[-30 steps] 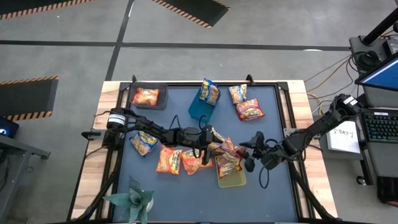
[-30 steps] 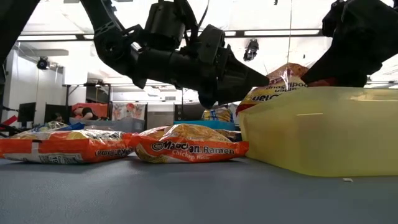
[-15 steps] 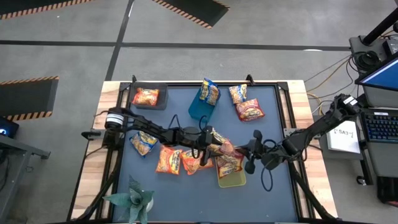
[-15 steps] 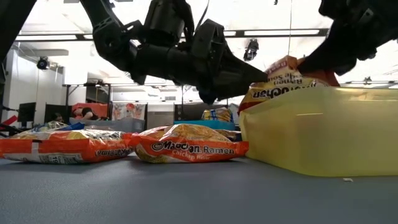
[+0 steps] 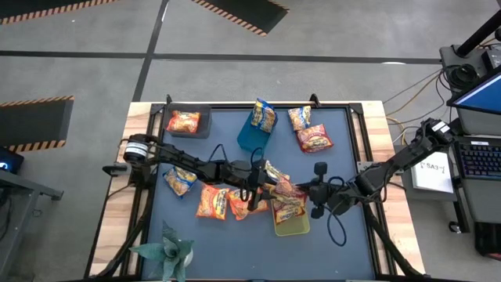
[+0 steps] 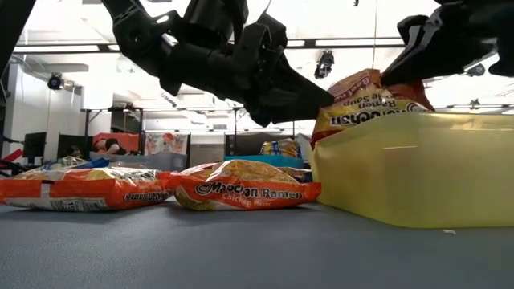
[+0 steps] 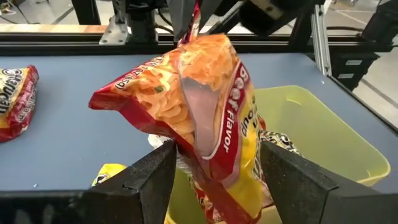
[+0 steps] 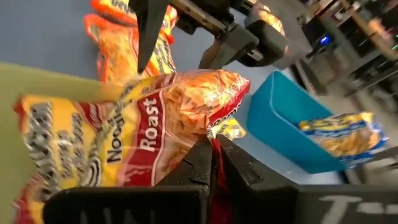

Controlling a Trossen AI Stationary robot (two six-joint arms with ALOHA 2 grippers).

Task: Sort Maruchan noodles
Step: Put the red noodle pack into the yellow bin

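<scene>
A red Maruchan noodle packet [image 7: 205, 106] stands on end over the yellow-green bin [image 5: 295, 228] near the table's middle. My left gripper [image 5: 262, 186] reaches it from the left, part open around its lower part. My right gripper [image 5: 308, 190] comes from the right, shut on its upper edge. Another red packet [image 5: 287, 210] lies in the bin. Orange packets [image 5: 211, 201] lie flat on the mat to the left. My left gripper has the packet's lower part [image 7: 214, 168] between its two open fingers [image 7: 158, 177], one on each long side. It comes nearly level from the table's left. The packet is bowed between them and stands upright. My right gripper pinches the packet's upper end seal [image 8: 214, 132] between its shut fingertips [image 8: 205, 163]. The fingers slant down from the table's right. The packet hangs below them, its top [image 6: 365, 84] above the bin's rim.
A blue bin [image 5: 249, 137] with a blue-and-yellow packet [image 5: 264, 116] stands at the far middle. A dark tray [image 5: 188, 123] with an orange packet is at the far left. Two packets [image 5: 313, 138] lie far right. A plant [image 5: 168, 252] stands at the near left edge.
My right gripper has rolled about its own axis, risen a little and shut on the packet's upper edge. The red packet has come up higher above the bin's rim, still upright.
</scene>
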